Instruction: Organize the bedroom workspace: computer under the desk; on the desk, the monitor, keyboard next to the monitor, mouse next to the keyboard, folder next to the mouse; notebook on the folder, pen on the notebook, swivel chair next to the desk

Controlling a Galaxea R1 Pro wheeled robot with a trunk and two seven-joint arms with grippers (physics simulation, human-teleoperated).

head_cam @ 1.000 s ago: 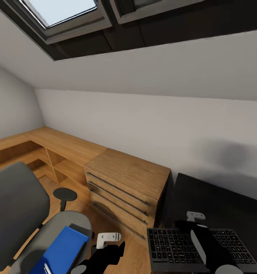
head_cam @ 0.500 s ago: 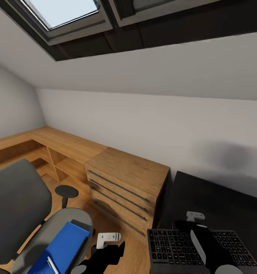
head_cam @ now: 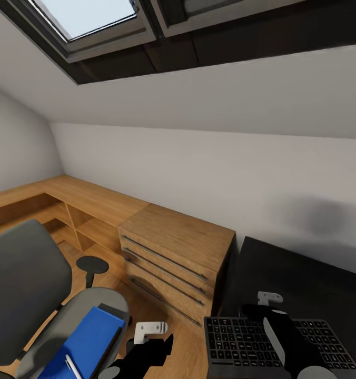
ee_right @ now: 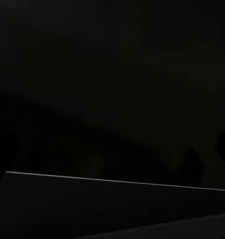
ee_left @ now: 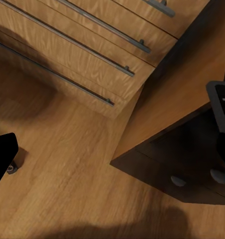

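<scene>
The grey swivel chair (head_cam: 25, 273) stands at the lower left of the head view. On its seat lies the blue folder (head_cam: 88, 342), and the white pen (head_cam: 71, 367) rests on top of it. A dark strip runs along the folder's right side; I cannot tell what it is. My left gripper (head_cam: 159, 345) hangs open between the chair and the desk, one black finger (ee_left: 2, 159) showing above the floor. My right gripper (head_cam: 254, 311) is open over the black keyboard (head_cam: 236, 337), which juts past the corner of the black desk (head_cam: 304, 284). The desk's knobbed drawer unit (ee_left: 192, 169) sits below it.
A light wooden chest (head_cam: 172, 252) with long bar handles stands against the desk's left side. A low wooden shelf unit (head_cam: 78, 210) runs along the wall behind the chair. The sloped ceiling with a skylight (head_cam: 83, 16) hangs overhead. Wooden floor (head_cam: 146, 310) lies between chair and chest.
The view shifted slightly, so the chair and folder now show a little further right. Both arms and the keyboard keep the same places in the picture.
</scene>
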